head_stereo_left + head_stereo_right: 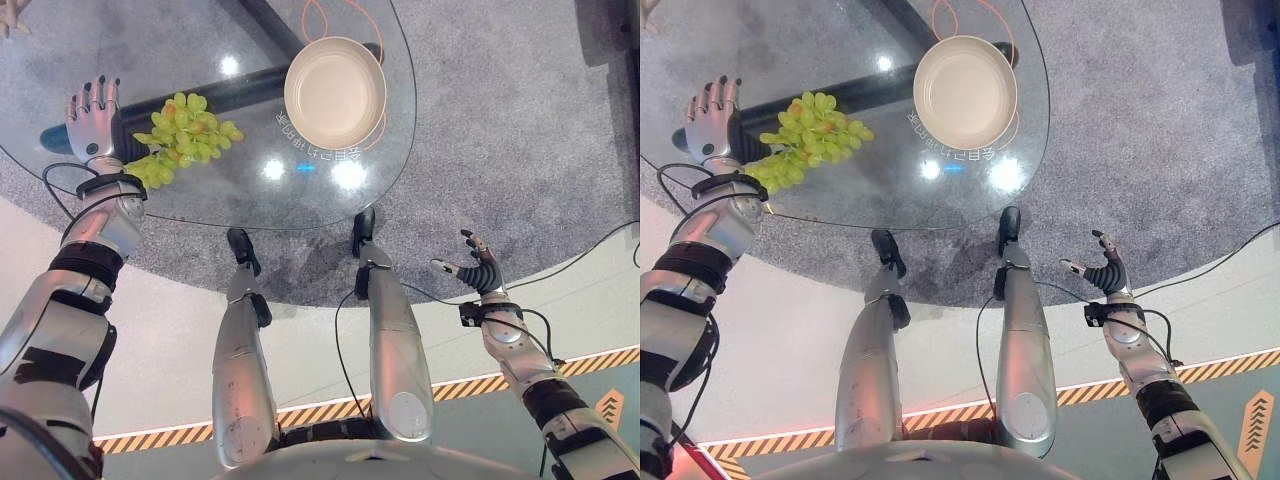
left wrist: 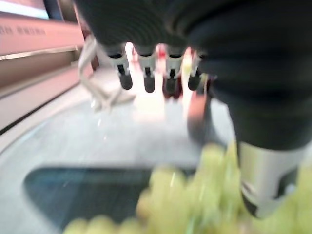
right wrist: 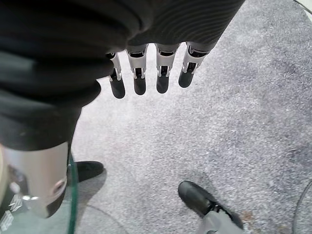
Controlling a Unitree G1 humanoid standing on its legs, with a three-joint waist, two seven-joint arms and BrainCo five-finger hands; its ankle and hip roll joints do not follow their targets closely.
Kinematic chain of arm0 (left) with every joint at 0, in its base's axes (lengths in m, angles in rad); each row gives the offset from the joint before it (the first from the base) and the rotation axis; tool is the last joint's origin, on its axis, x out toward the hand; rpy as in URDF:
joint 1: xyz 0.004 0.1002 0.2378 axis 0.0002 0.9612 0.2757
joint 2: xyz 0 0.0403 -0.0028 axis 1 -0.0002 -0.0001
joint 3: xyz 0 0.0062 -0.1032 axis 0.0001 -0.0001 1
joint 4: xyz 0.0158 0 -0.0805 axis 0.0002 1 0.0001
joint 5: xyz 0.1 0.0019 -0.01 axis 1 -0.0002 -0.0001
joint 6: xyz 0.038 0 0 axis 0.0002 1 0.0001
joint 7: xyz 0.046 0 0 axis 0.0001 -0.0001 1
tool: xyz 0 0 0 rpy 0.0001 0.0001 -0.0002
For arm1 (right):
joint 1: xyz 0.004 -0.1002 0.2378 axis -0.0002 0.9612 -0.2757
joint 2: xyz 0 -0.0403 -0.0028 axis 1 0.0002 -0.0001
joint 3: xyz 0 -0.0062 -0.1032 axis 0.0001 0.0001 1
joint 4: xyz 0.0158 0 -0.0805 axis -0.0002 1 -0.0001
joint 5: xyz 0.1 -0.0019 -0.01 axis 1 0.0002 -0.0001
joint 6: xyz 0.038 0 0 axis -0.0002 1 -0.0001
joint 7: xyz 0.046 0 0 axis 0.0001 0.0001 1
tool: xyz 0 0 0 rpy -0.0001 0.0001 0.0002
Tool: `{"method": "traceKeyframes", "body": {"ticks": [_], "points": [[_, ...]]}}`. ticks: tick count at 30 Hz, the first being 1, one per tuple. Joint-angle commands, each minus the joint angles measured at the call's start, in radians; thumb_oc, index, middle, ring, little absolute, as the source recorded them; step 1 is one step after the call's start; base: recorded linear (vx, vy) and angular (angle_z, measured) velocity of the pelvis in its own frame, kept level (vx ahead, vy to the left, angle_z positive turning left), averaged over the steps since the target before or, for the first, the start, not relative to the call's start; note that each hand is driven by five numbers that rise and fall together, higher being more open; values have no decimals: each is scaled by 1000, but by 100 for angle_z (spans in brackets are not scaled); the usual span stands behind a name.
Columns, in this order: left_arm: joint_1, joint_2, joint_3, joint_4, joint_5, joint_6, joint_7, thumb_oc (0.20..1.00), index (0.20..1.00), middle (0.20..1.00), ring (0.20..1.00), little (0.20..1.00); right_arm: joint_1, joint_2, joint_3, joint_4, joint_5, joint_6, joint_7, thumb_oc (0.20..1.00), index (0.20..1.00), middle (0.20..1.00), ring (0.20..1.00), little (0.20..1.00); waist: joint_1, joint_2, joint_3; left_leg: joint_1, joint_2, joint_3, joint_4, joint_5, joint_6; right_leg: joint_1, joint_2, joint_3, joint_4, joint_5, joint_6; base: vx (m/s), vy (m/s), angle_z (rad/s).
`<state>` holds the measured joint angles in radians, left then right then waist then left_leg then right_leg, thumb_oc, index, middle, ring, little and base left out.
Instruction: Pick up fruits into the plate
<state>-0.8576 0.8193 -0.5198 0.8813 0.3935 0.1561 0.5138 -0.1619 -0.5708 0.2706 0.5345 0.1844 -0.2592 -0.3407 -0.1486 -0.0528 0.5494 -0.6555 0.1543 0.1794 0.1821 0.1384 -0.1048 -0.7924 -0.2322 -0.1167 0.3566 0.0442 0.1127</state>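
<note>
A bunch of green grapes (image 1: pixel 185 135) lies on the round glass table (image 1: pixel 150 60), left of the middle. An empty cream plate (image 1: pixel 335 92) sits on the glass to the right of the bunch. My left hand (image 1: pixel 93 115) hovers over the table just left of the grapes, fingers straight and open, holding nothing. In the left wrist view the grapes (image 2: pixel 195 204) lie close under the left hand's fingers (image 2: pixel 146 78). My right hand (image 1: pixel 480 268) hangs off the table at the lower right, over the carpet, fingers relaxed and empty.
The glass table's near edge (image 1: pixel 250 225) curves across the middle of the view. Grey carpet (image 1: pixel 520 130) lies beneath and to the right. A yellow and black striped floor line (image 1: pixel 470 385) runs along the bottom.
</note>
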Motion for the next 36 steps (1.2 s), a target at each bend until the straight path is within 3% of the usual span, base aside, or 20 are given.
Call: {"method": "traceKeyframes", "body": {"ticks": [1,2,7,14,19,22,27,29,34,35,36], "points": [[36,27,0,40,11,41,-124,1000,1000,1000,1000,1000,38,-46,-35,-36,-7,-4,-21,1000,1000,1000,1000,1000,-26,15,-29,-69,-57,72,166,-151,10,43,68,-68,-43,-26,-14,60,20,-3],[72,18,-16,40,10,54,-178,1000,1000,1000,1000,1000,47,-50,-38,-46,-5,7,-18,1000,1000,1000,1000,1000,-24,17,-29,-48,-53,62,176,-184,1,63,72,-63,-31,-55,-2,59,19,-2],[155,-3,-29,46,1,42,-269,1000,1000,1000,1000,1000,43,-65,-50,-52,1,16,-6,1000,1000,1000,1000,1000,-25,13,-29,-50,-48,64,174,-184,1,65,76,-62,-38,-52,1,12,2,0],[191,-24,-18,33,-42,48,-260,1000,1000,1000,1000,1000,35,-82,-69,-72,-4,38,7,1000,1000,1000,1000,1000,-31,7,-29,-70,-45,66,193,-187,2,50,88,-55,-23,-59,-4,0,0,0],[186,-33,-2,55,-32,113,-190,1000,1000,1000,1000,1000,26,-87,-67,-81,1,46,0,1000,1000,1000,1000,1000,-33,-10,-29,-85,-42,65,204,-190,4,38,99,-48,-10,-63,-7,-3,0,-4],[153,-29,21,131,-49,162,-78,1000,1000,1000,1000,1000,15,-93,-56,-77,16,47,-3,1000,1000,1000,1000,1000,-41,-35,-29,-100,-37,61,211,-190,4,28,112,-43,-7,-60,-10,-22,-14,-6],[62,-29,47,268,-98,132,-21,1000,1000,1000,1000,1000,-6,-92,-29,-52,43,41,6,1000,1000,1000,1000,1000,-52,-76,-29,-127,-20,52,235,-196,8,3,125,-39,14,-56,-15,-18,-45,-11],[6,-34,68,318,-186,98,-22,1000,1000,1000,1000,1000,-15,-82,-5,-36,59,34,9,1000,1000,1000,1000,1000,-54,-98,-29,-141,-15,43,242,-198,11,-7,134,-39,19,-53,-16,-23,-96,-8],[-87,-42,51,393,-216,121,-7,1000,1000,1000,1000,1000,-41,-63,31,-19,85,35,12,1000,1000,1000,1000,1000,-59,-122,-29,-149,-9,34,244,-202,15,-13,147,-38,21,-47,-17,-22,-67,1],[-111,-41,42,412,-203,140,-8,937,937,937,937,937,-49,-60,39,-14,91,32,12,1000,1000,1000,1000,1000,-60,-127,-29,-147,-9,34,241,-202,16,-11,150,-39,18,-45,-17,-21,-39,0],[-122,-40,37,421,-191,155,-13,711,711,711,711,711,-53,-58,42,-12,92,31,11,1000,1000,1000,1000,1000,-61,-128,-29,-146,-8,33,240,-202,16,-10,151,-40,17,-44,-17,-17,-35,-1]]}}
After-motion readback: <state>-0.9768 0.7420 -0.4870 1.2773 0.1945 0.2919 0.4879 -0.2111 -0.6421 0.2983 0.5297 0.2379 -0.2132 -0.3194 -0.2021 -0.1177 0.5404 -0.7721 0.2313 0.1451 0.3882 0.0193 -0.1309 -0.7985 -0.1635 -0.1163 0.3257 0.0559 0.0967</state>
